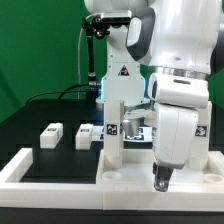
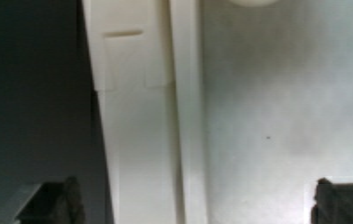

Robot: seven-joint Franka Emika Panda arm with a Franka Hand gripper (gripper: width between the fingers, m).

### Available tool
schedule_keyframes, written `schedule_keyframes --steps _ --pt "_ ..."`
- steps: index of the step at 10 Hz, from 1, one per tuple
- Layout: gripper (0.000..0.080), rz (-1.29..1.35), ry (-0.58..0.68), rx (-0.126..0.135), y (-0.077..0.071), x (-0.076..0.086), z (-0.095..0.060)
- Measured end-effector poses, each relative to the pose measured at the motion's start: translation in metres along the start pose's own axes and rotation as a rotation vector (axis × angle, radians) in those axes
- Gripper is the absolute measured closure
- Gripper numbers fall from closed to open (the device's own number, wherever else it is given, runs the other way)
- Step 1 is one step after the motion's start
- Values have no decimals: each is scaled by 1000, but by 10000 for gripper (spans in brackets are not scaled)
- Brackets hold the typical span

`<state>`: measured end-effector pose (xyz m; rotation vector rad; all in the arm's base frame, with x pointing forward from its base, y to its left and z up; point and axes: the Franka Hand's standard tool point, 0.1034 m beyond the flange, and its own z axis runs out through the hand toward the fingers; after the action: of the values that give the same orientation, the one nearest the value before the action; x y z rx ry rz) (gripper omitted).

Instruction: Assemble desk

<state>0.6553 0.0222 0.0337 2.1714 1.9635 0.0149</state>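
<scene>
Tool [image 2: 198,205] points straight down, jaws spread wide, above the tabletop [image 2: 279,130].

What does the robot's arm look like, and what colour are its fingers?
The arm is chunky and rounded, with smooth white shells and dark grey rings at the joints. Its white base carries a black triangle sticker. The gripper is a white block ending in two thin black fingers.

No legible text; warning triangle [image 1: 122,71] on arm base [image 1: 112,92].
</scene>
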Motion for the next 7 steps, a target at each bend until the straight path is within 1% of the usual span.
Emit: schedule_keyframes --steps 1,2,3,4,5,6,7 --pt "151 3 0 -6 3 -2 -4" --pt "151 13 -23 31 6 -11 -20" --pt "151 35 -42 55 16 -24 -46" --pt "151 53 -50 58 24 -36 -67" --pt "151 66 -54 59 29 -48 -82" --pt "151 94 -59 51 36 -63 -94" --pt "151 132 -64 47 37 -75 -95"
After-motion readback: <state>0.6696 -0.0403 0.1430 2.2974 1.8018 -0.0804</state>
